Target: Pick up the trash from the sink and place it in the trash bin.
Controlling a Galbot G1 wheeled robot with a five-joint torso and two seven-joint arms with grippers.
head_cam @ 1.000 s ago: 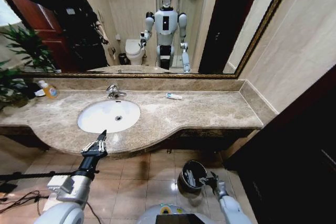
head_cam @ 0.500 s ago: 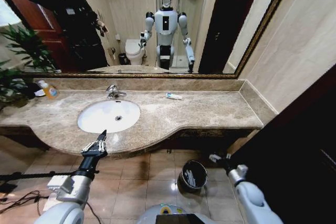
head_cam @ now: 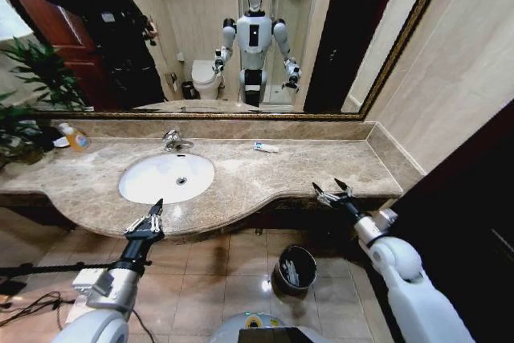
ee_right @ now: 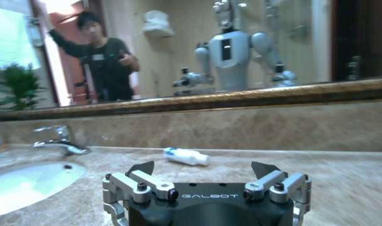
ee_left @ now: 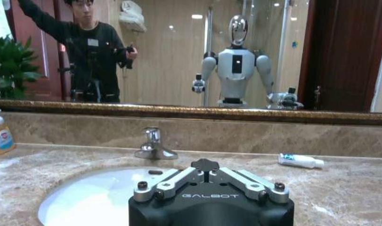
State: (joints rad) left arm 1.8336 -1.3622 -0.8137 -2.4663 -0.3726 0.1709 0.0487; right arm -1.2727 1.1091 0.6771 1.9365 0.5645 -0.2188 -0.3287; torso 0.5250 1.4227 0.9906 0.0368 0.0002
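Observation:
The white oval sink (head_cam: 148, 185) is set in the marble counter under a chrome tap (head_cam: 173, 140); its bowl shows just the small drain. A white-and-blue tube of trash (head_cam: 266, 148) lies on the counter right of the tap, outside the sink. The trash bin (head_cam: 283, 277) stands on the floor below the counter, with something pale inside. My left gripper (head_cam: 154, 213) hovers shut at the counter's front edge, before the sink (ee_left: 84, 197). My right gripper (head_cam: 329, 190) is open and empty above the counter's front right edge, pointing towards the tube (ee_right: 186, 156).
An orange soap bottle (head_cam: 75, 138) and a potted plant (head_cam: 24, 110) stand at the counter's far left. A wide mirror (head_cam: 337, 38) backs the counter, reflecting me and a person. A dark door panel (head_cam: 458, 222) borders the right. Cables (head_cam: 32, 303) lie on the floor at left.
My right arm has risen from beside the trash bin up to the counter's front right edge, its gripper open. The left arm has not moved.

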